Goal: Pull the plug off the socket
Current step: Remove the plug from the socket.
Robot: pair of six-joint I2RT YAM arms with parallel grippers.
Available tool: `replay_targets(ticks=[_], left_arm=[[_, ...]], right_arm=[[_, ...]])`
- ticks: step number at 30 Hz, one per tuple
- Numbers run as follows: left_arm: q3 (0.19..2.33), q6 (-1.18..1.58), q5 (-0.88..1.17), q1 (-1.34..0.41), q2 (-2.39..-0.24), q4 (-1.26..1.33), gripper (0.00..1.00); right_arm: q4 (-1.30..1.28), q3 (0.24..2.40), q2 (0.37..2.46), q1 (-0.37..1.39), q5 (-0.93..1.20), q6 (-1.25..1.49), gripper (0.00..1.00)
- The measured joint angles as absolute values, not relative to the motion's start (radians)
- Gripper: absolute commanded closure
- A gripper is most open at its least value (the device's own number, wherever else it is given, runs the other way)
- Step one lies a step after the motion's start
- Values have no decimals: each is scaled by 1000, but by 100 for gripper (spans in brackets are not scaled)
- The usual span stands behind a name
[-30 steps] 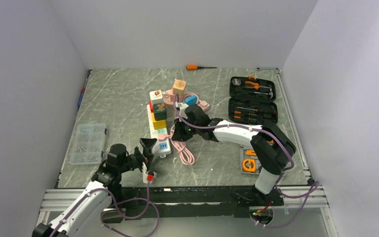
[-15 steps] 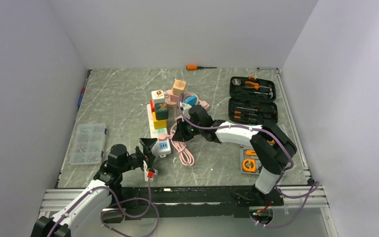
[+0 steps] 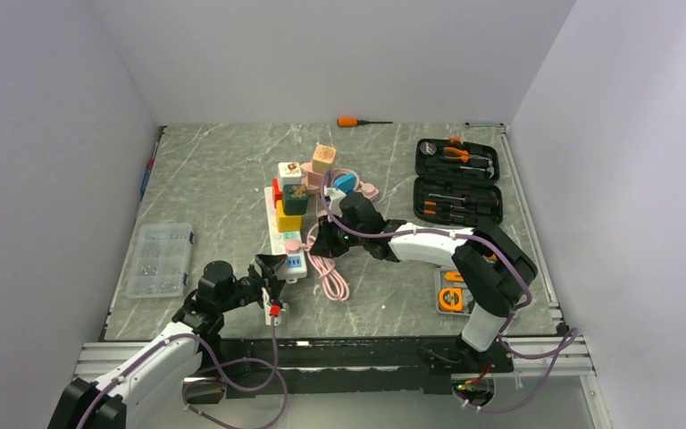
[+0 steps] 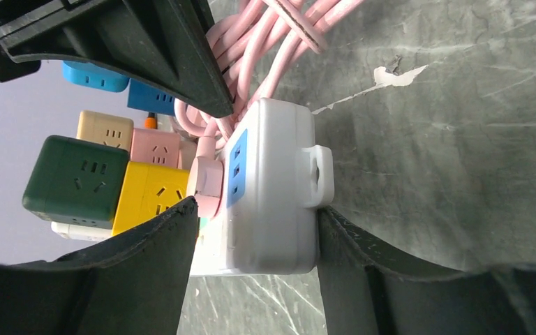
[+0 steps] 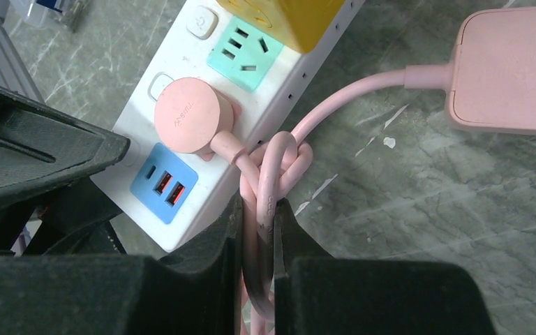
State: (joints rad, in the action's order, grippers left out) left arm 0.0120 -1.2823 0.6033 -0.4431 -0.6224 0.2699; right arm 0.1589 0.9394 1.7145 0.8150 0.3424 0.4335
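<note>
A round pink plug (image 5: 192, 117) sits in the white socket strip (image 5: 181, 56), beside its blue USB panel. My right gripper (image 5: 257, 206) is shut on the plug's pink cable (image 5: 335, 105) just past a knot, a short way from the plug. In the top view the plug (image 3: 293, 246) is near the strip's (image 3: 296, 264) near end, with the right gripper (image 3: 322, 241) beside it. My left gripper (image 4: 257, 207) straddles that end of the strip (image 4: 272, 202). One finger (image 4: 349, 251) touches its side and a thin gap shows at the other. The plug (image 4: 206, 183) shows just beyond.
Yellow (image 3: 288, 222) and green (image 3: 295, 202) cube adapters sit plugged in further along the strip. A pink cable coil (image 3: 330, 279) lies right of it. An open tool case (image 3: 457, 179), a tape measure (image 3: 451, 298), a clear parts box (image 3: 158, 259) and an orange screwdriver (image 3: 357, 121) lie around.
The left jaws have narrowed around the strip's near end. The strip and its cubes have shifted slightly. The right gripper keeps its hold on the cable.
</note>
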Motion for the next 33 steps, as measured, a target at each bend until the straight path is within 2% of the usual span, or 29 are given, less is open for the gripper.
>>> replay_targets(ticks=[4, 6, 7, 9, 10, 12, 14, 18, 22, 28, 33], left_arm=[[12, -1282, 600, -447, -667, 295, 44], [12, -1281, 596, -450, -692, 310, 53], [12, -1282, 598, -451, -705, 319, 57], [12, -1299, 604, -456, -731, 343, 64], [12, -1303, 606, -459, -736, 356, 69], [14, -1309, 604, -463, -741, 379, 76], [23, -1322, 600, -463, -736, 379, 79], [38, -1344, 596, -463, -668, 365, 80], [50, -1373, 577, -458, -584, 308, 82], [51, -1404, 558, -455, -505, 194, 83], [51, -1425, 551, -455, -488, 154, 85]], right_arm=[[157, 939, 1715, 818, 334, 427, 100], [150, 940, 1713, 818, 334, 417, 100], [146, 940, 1711, 818, 334, 408, 94], [130, 944, 1702, 818, 326, 387, 59], [122, 944, 1697, 818, 321, 380, 46], [96, 946, 1678, 823, 330, 358, 33], [66, 946, 1644, 846, 329, 328, 26], [7, 946, 1565, 867, 260, 273, 23], [-30, 945, 1476, 883, 173, 217, 24], [54, 871, 1369, 901, 45, 80, 25], [128, 864, 1377, 904, 33, -43, 27]])
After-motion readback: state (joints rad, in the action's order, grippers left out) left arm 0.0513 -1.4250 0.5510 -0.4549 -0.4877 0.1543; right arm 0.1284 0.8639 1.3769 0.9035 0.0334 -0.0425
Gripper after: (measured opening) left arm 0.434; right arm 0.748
